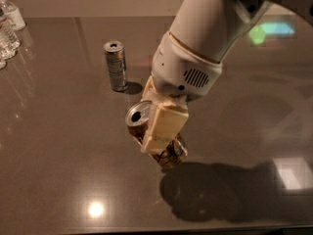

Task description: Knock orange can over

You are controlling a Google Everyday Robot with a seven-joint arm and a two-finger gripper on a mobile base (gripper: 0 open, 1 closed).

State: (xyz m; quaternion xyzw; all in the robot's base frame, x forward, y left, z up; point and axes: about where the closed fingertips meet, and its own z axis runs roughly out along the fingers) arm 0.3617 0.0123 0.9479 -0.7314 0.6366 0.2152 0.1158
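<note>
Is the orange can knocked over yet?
Not yet. Done: the gripper is clamped around the orange can. Happening: the can is held tipped at a slant over the table. Left: lay it flat on its side and let go. The silver can stands upright behind.

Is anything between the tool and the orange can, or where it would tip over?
Nothing visible. The tool grips the tilted orange can; the silver can stands apart, farther back on the table.

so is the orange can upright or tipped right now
Tipped. The orange can leans in the gripper, silver top up-left, base lower right near the table; not lying flat.
</note>
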